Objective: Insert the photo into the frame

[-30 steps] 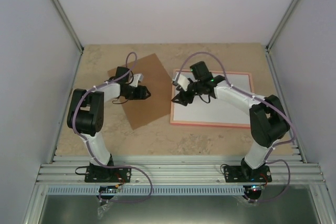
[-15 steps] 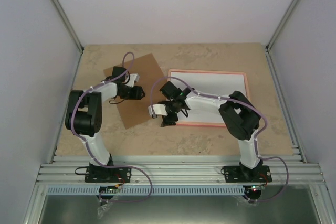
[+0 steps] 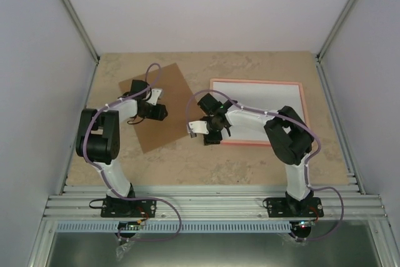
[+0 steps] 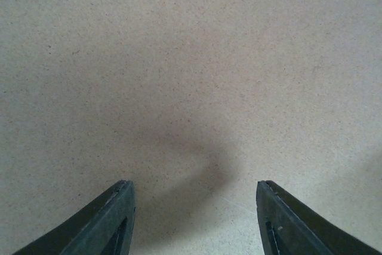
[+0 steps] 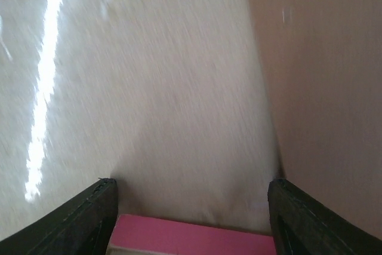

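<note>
The frame (image 3: 262, 82) is seen lying flat on the right half of the table (image 3: 250, 167), slightly skewed, its opening filled by a white sheet (image 3: 269, 101). Its right edge is set near the table's right border, and a strip of bare table is left behind its far edge. A brown backing board (image 3: 169, 85) is laid at an angle on the left half, and a narrow band of bare table is kept between its right edge and the frame's left edge. A broad band of table is left open along the near side, in front of both. The right arm is folded at the elbow above the frame's near right part, and its forearm is stretched leftward over the white sheet. The right gripper (image 3: 212, 137) is placed at the near left corner; in the wrist view its fingers are spread wide (image 5: 191, 207), with the pink rim (image 5: 191, 238) lying across the gap and the board's edge (image 5: 322, 88) seen to the right, though contact cannot be judged through the blur. The left arm is bent sharply near the table's left edge, and the left gripper (image 3: 164, 113) is held over the board with its fingers apart (image 4: 194, 207) above a speckled surface and nothing between them
</note>
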Controlling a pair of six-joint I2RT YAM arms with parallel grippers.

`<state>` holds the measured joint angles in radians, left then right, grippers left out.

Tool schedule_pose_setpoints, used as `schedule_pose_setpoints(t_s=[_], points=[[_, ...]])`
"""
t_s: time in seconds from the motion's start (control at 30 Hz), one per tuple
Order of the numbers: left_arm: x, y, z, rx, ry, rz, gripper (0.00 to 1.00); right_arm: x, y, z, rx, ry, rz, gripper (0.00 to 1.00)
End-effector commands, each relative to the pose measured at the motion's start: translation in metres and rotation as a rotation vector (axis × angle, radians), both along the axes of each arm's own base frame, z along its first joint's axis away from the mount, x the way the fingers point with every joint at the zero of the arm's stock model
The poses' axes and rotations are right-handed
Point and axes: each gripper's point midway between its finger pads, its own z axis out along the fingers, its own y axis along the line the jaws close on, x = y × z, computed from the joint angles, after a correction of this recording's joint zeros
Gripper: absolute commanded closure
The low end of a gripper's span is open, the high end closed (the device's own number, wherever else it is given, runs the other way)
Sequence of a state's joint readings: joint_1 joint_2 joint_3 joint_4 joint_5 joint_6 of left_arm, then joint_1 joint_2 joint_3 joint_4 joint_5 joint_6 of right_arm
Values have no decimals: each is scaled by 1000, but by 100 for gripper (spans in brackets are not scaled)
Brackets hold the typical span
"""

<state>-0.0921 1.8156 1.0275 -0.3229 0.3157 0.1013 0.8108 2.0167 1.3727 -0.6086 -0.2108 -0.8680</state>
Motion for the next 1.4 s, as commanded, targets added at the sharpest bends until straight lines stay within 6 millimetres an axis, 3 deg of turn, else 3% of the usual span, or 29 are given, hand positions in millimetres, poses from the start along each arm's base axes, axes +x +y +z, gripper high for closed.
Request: schedule_pose_setpoints(t_s=[0.0,0.13,0.27,0.43,0.6,0.67,0.8,0.93,1.1,1.23,1.37], points=[[-55,44,-54,166,241,35,41,6,-40,4,-74,10,-86,31],[-55,46,-53,178,232,4,41,7,-47,7,-51,50,-133,31],[-51,37,-41,133,194,-47,40,16,-31,29,73,143,-223,29],[-42,16,-11,20,101,-92,34,52,-2,67,305,324,-452,29],[-36,13,21,-55,10,-39,28,86,-5,68,443,626,-723,32],[-30,25,34,-79,-27,33,24,95,-7,64,469,696,-783,33],[-25,71,49,-134,-49,262,18,104,-2,60,484,742,-837,33],[-33,115,46,-199,-11,460,17,113,9,55,507,803,-860,34],[-47,151,34,-259,43,623,17,129,19,42,504,812,-887,35],[-51,160,21,-268,76,663,17,136,23,20,472,803,-921,34],[-47,147,10,-356,124,626,19,132,28,0,450,858,-931,35]])
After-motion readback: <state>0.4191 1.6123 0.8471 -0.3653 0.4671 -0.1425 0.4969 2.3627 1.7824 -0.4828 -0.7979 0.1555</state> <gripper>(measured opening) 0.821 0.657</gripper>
